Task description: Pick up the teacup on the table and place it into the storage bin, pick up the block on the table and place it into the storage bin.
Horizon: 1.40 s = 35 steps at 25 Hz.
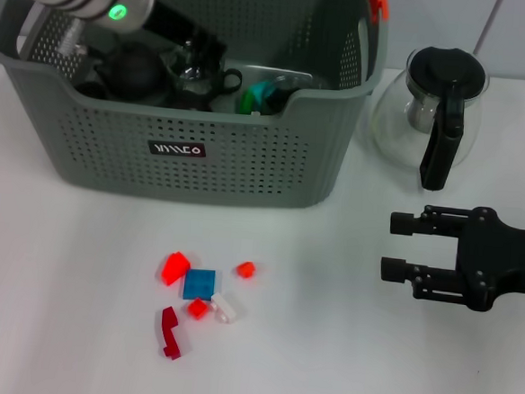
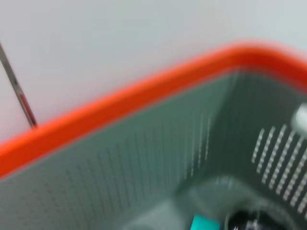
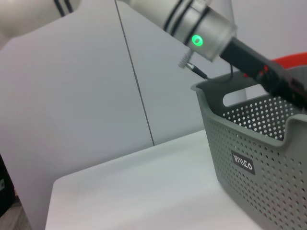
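The grey perforated storage bin [image 1: 194, 147] stands at the back of the white table, and it also shows in the right wrist view [image 3: 254, 158] and the left wrist view [image 2: 144, 163]. My left gripper [image 1: 193, 55] reaches down inside it from the upper left. A clear glassy thing, seemingly the teacup [image 1: 188, 69], shows at its tip. Several small blocks lie in front of the bin: a red block [image 1: 175, 267], a blue block [image 1: 200, 284], a white one [image 1: 225, 308] and a dark red one [image 1: 171, 331]. My right gripper [image 1: 399, 247] rests open at the right, away from the blocks.
A glass teapot [image 1: 431, 110] with a black handle stands right of the bin, behind my right gripper. Inside the bin lie dark round items [image 1: 132, 71] and a teal piece [image 1: 260, 96]. An orange clip [image 1: 376, 2] sits on the bin's right rim.
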Tool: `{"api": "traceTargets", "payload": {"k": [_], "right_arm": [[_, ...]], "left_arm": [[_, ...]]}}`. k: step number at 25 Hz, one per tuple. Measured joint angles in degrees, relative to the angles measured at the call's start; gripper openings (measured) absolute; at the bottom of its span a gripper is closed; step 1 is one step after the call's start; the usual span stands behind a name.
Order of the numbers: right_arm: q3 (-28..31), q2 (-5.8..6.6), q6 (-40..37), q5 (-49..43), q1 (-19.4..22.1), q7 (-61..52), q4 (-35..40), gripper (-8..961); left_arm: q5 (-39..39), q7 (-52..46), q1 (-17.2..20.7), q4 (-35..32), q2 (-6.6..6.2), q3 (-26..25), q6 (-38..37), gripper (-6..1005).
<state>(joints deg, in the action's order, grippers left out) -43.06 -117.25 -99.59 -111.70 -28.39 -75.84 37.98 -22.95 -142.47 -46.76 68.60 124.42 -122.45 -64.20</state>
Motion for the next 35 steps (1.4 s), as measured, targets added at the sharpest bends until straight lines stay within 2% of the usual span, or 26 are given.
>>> {"api": "traceTargets", "payload": {"k": [1, 4, 6, 8, 11, 16, 18, 22, 27, 32, 35], "right_arm": [[0.0, -0.02, 0.0, 0.0, 0.0, 0.0, 0.0, 688], [0.2, -0.07, -0.1, 0.3, 0.2, 0.0, 0.0, 688], [0.5, -0.07, -0.1, 0.6, 0.3, 0.0, 0.0, 688], [0.6, -0.08, -0.1, 0.6, 0.2, 0.0, 0.0, 688], [-0.2, -0.08, -0.7, 0.1, 0.0, 0.0, 0.0, 687], [-0.7, -0.12, -3.8, -0.9, -0.2, 2.4, 0.1, 687], [-0.7, -0.14, -4.5, -0.9, -0.2, 2.9, 0.2, 687], [-0.8, -0.22, -4.6, -1.0, -0.3, 4.0, 0.2, 687], [-0.6, -0.65, -4.4, -1.1, -0.2, 6.2, -0.1, 687], [-0.4, -0.73, -4.3, -1.1, -0.1, 6.3, -0.1, 686], [-0.1, -0.76, -4.3, -0.9, 0.0, 6.3, -0.1, 686]], "left_arm": [[0.0, 0.0, 0.0, 0.0, 0.0, 0.0, 0.0, 308], [-13.7, 2.7, 11.0, 13.3, -0.25, 3.0, -2.9, 448], [-25.8, 7.7, 17.3, 18.8, -0.41, 2.7, -6.2, 526], [-36.5, 15.0, 22.1, 21.4, -0.27, -0.2, -12.2, 589], [-44.9, 24.3, 26.0, 20.2, -0.06, -6.4, -23.9, 683], [-42.8, 35.9, 28.7, 12.5, -0.88, -12.7, -38.2, 814], [-40.7, 38.4, 29.9, 11.4, -0.83, -12.6, -40.4, 860], [-34.7, 39.6, 31.2, 10.0, -0.29, -9.2, -41.3, 853], [-29.3, 39.7, 30.9, 5.9, -0.12, -1.4, -34.1, 844], [-28.7, 39.3, 31.4, 4.8, 0.02, 4.9, -23.3, 841], [-28.6, 39.2, 32.0, 4.8, 0.07, 6.9, -19.5, 833]]}}
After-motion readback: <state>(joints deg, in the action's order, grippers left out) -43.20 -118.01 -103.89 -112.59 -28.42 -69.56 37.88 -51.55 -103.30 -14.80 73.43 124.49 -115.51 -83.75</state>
